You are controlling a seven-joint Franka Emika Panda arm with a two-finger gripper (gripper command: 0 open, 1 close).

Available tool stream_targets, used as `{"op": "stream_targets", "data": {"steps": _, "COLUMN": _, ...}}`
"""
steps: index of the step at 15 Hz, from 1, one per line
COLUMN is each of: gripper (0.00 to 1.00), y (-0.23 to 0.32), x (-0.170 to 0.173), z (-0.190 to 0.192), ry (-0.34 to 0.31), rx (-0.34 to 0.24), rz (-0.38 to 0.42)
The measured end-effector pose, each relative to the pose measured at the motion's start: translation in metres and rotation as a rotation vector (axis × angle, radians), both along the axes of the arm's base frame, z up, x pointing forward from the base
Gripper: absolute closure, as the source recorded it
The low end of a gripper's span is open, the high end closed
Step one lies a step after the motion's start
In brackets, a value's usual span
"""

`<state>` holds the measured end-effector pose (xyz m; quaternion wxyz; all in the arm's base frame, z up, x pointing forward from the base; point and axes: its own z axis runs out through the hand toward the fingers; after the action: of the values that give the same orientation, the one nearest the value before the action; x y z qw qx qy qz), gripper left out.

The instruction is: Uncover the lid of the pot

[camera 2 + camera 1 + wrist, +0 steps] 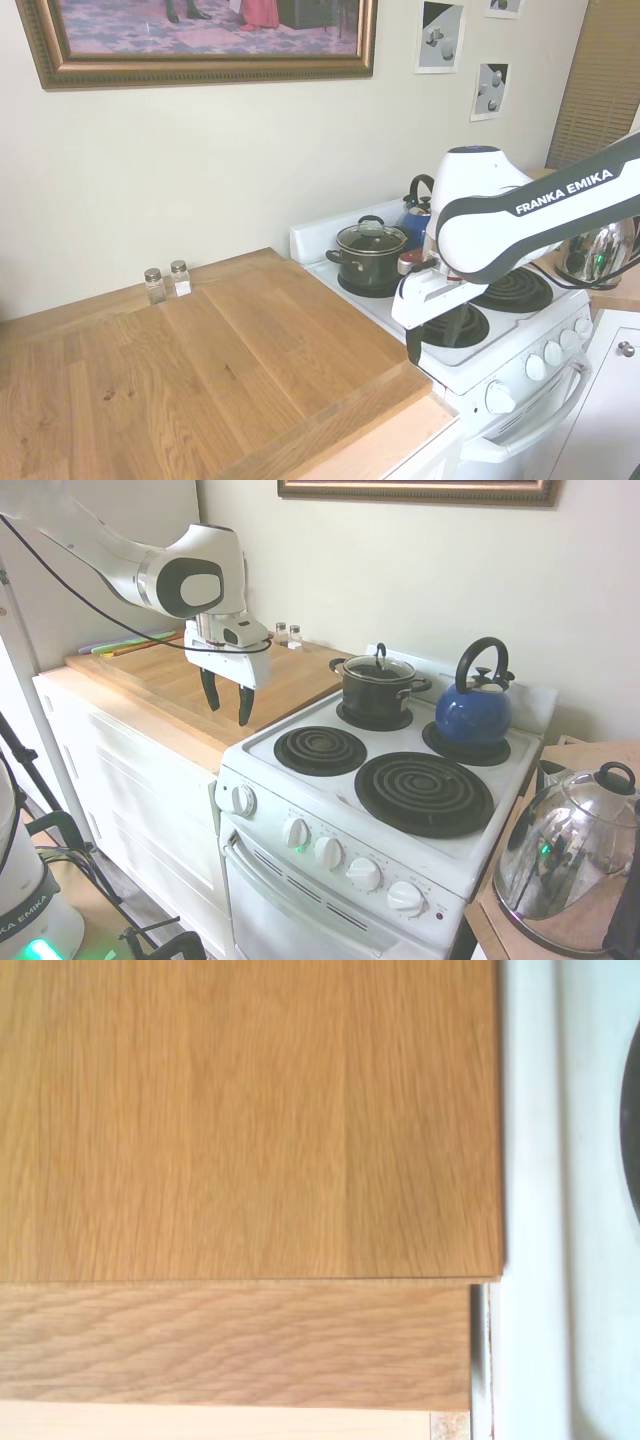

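Hovering above the wooden countertop (190, 695), near its edge beside the stove (330, 810), the gripper (228, 702) points downward with its two dark fingers spread apart and nothing held between them. The wrist view shows wood grain, the white edge of the stove and only a sliver of a dark burner, confirming that the tool is not yet over any burner.

Beyond the gripper, the two front burners stand bare. On the rear burner nearer the countertop sits the pot (375, 690), a small black vessel with short side handles. The lid (379, 667) rests squarely on its rim, with its black loop handle upright and accessible from above. On the other rear burner stands a blue kettle (474, 712), just beside the pot but apart from it.

Task status: not started as far as the lid is concerned; it is fully seated. Remaining steps, as judged: travel across the stove to the pot, descend over the loop handle, close on it, and lift the lid clear.
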<state>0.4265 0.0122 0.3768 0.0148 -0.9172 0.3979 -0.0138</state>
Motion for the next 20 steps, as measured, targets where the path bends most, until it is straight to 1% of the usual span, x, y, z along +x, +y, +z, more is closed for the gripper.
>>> {"op": "stream_targets", "data": {"steps": 2, "gripper": 0.0, "y": 0.002, "x": 0.0, "z": 0.0, "ry": -0.003, "rx": -0.009, "rz": -0.006}}
{"op": "stream_targets", "data": {"steps": 3, "gripper": 0.0, "y": 0.002, "x": 0.002, "z": 0.001, "ry": -0.019, "rx": -0.011, "rz": -0.01}}
{"op": "stream_targets", "data": {"steps": 5, "gripper": 0.0, "y": -0.004, "x": 0.011, "z": 0.011, "ry": -0.067, "rx": -0.008, "rz": -0.028}}
{"op": "stream_targets", "data": {"steps": 7, "gripper": 0.0, "y": -0.021, "x": 0.025, "z": 0.031, "ry": -0.115, "rx": 0.002, "rz": -0.064}}
{"op": "stream_targets", "data": {"steps": 9, "gripper": 0.0, "y": -0.046, "x": 0.048, "z": 0.055, "ry": -0.164, "rx": 0.019, "rz": -0.101}}
{"op": "stream_targets", "data": {"steps": 12, "gripper": 0.0, "y": -0.083, "x": 0.092, "z": 0.088, "ry": -0.214, "rx": 0.072, "rz": -0.133}}
{"op": "stream_targets", "data": {"steps": 14, "gripper": 0.0, "y": -0.106, "x": 0.118, "z": 0.105, "ry": -0.242, "rx": 0.078, "rz": -0.144}}
{"op": "stream_targets", "data": {"steps": 16, "gripper": 0.0, "y": -0.128, "x": 0.14, "z": 0.123, "ry": -0.278, "rx": 0.074, "rz": -0.122}}
{"op": "stream_targets", "data": {"steps": 18, "gripper": 0.0, "y": -0.144, "x": 0.158, "z": 0.14, "ry": -0.322, "rx": 0.072, "rz": -0.071}}
{"op": "stream_targets", "data": {"steps": 20, "gripper": 0.0, "y": -0.151, "x": 0.177, "z": 0.15, "ry": -0.315, "rx": 0.083, "rz": 0.0}}
